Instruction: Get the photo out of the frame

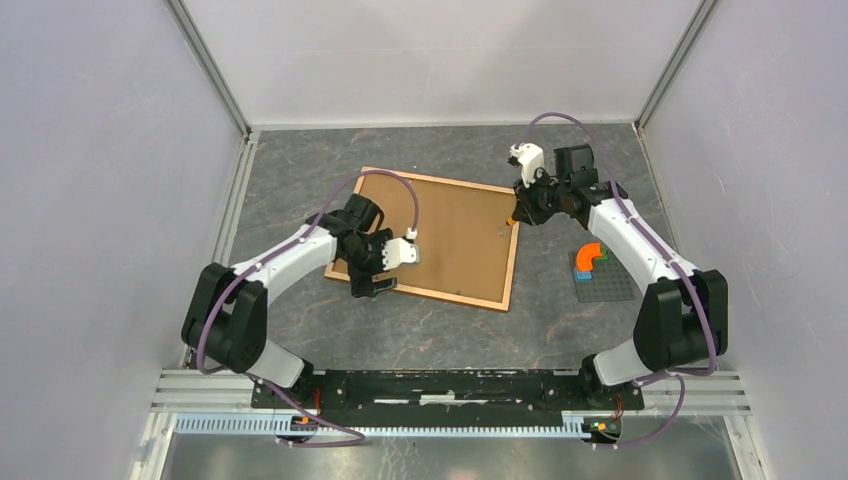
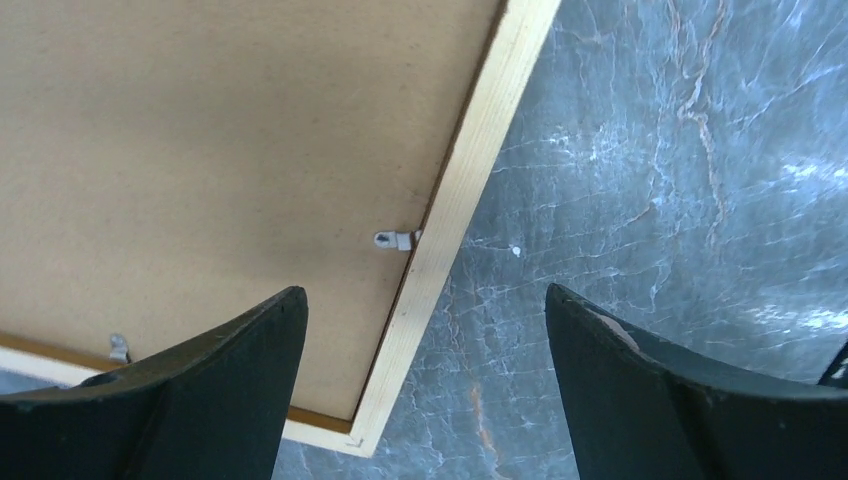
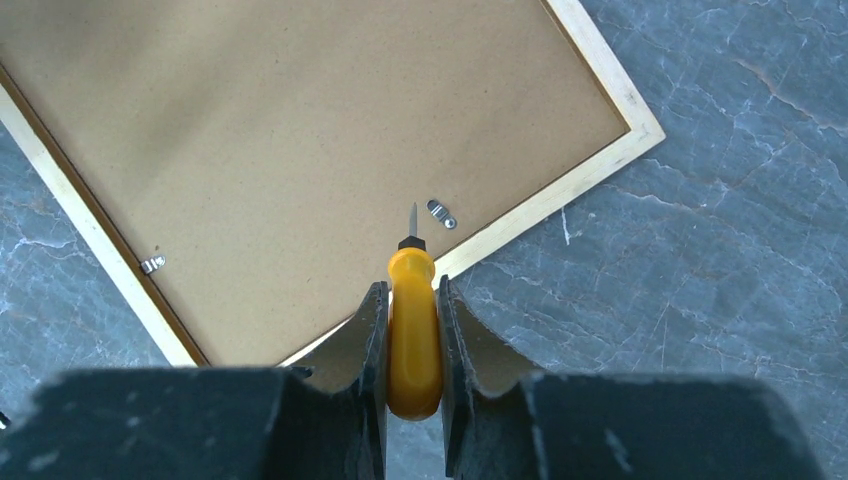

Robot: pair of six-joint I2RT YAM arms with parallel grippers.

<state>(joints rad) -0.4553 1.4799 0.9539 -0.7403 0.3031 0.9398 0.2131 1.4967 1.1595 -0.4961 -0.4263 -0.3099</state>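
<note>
The frame (image 1: 430, 238) lies face down on the tabletop (image 1: 300, 165), the photo hidden beneath its back. The step looks like freeing the retaining clips. The right pincer (image 3: 410, 290), clenched on a yellow-handled screwdriver (image 3: 413, 345), aims the blade at a clip (image 3: 440, 213) by the frame's right edge. The left pincer (image 2: 425, 295) hangs released over the lower-left corner. That clip is already swung aside. No writing shows.

The large rectangular orange-brown wooden frame (image 1: 450, 240) lies face down, its front hidden. The left gripper (image 1: 372, 288) covers its near-left corner in the top view. There, whether the thin tip of the yellow-handled screwdriver (image 3: 413, 330) touches the brown fibreboard back is too small to tell.
</note>
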